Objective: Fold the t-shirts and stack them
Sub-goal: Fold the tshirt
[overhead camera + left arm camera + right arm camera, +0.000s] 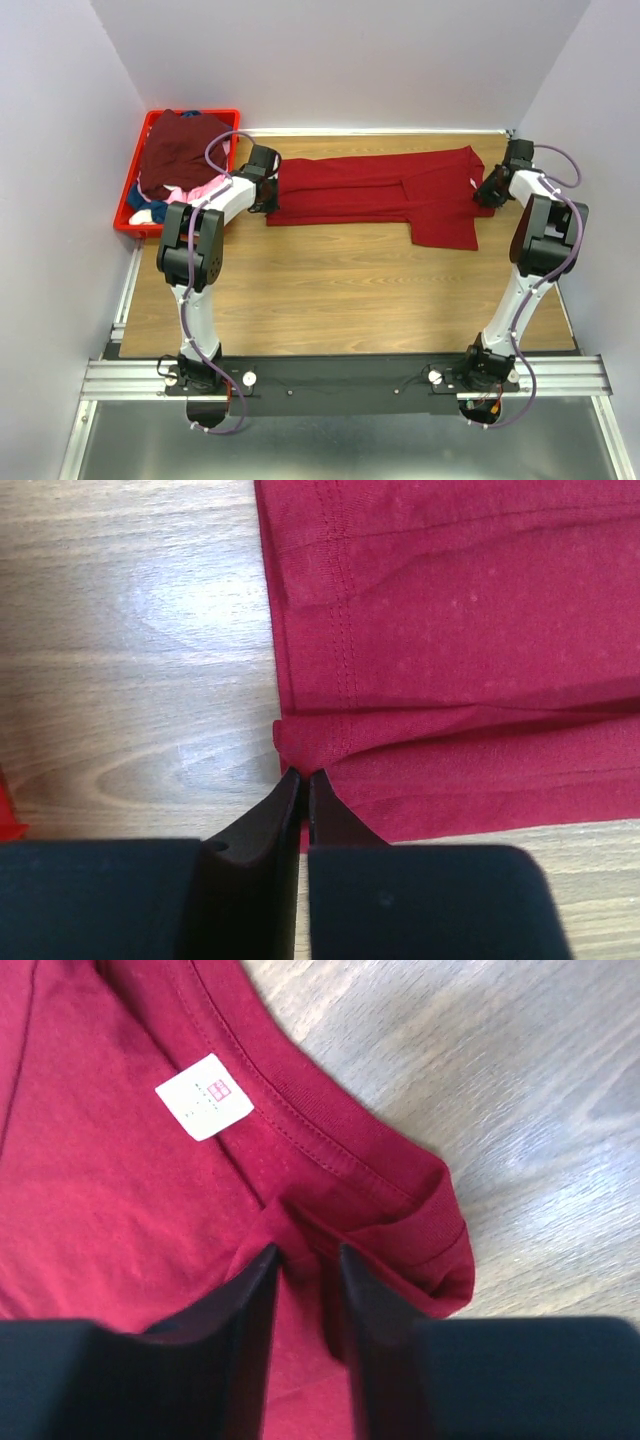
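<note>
Left gripper (303, 777): the jaws were parted by no more than a thin slit. The tips were set against the near left corner of the red shirt (450, 630), where the stitched hem (345, 630) was doubled over. Red cloth was seen inside the slit.

Right gripper (307, 1250): the jaws were clearly spread. A raised ridge of the shirt ran between them and was not squeezed by either finger. Just beyond the tips the ribbed collar (320, 1130) was seen, with a white label (203, 1096) sewn below it, and a bunched fold lay at the cloth's right edge.

Overhead view: the shirt was laid flat as a long band across the far half of the table (350, 290), hem to the left and collar to the right. It was folded lengthwise, and one flap (440, 225) reached nearer than the rest at the right end. The left gripper was placed at the band's left end and the right gripper at its right end, both low over the cloth.

A red crate (125, 228) was set at the far left, on the table's corner. A maroon shirt (180, 150) was heaped in it, with pink (195, 190) and blue (140, 215) cloth at its near end.
</note>
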You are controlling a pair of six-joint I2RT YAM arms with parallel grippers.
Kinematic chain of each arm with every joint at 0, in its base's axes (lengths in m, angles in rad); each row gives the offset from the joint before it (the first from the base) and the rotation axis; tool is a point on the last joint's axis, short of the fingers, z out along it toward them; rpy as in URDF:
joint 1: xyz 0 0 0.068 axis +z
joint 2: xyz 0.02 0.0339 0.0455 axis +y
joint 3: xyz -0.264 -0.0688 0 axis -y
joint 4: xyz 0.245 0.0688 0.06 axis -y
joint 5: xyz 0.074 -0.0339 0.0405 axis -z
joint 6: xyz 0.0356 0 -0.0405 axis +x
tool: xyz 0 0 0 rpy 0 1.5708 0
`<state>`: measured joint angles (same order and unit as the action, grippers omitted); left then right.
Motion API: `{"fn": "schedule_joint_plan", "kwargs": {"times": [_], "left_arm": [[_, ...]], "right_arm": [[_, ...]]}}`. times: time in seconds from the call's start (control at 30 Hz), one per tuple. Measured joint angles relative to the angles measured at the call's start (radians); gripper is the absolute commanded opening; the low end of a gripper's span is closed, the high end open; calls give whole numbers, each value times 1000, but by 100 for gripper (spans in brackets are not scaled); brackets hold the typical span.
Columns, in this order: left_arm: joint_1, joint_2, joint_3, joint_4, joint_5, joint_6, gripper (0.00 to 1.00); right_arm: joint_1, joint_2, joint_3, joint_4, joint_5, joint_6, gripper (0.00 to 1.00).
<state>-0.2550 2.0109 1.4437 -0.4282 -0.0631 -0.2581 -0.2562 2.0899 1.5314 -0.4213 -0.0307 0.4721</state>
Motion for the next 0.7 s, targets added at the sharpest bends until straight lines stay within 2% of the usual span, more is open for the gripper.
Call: {"fn": "schedule_joint_plan", "kwargs": {"times": [0.03,0.1,0.13,0.27,0.3,0.47,0.57,0.7], "left_arm": [[0,0,0,0,-2,1,34],[0,0,0,2,-6,-2,42],[0,0,0,2,-9,-3,50],[1,-22,-10,16,-23,-5,60],[0,-40,-20,24,-31,-6,60],[-2,-180,-86,68,-65,-14,60],[-8,-288,-116,79,-98,-10,60],[-23,-477,-169,132,-157,5,60]], "right_arm": [[0,2,0,0,0,-4,45],[1,0,0,0,9,-12,47],[2,-3,0,0,14,-13,47],[11,-43,-11,0,47,-30,52],[15,-74,-21,-1,52,-32,58],[41,-281,-123,12,63,-42,64],[61,-400,-230,18,64,-44,65],[98,-452,-351,16,67,-55,65]]}}
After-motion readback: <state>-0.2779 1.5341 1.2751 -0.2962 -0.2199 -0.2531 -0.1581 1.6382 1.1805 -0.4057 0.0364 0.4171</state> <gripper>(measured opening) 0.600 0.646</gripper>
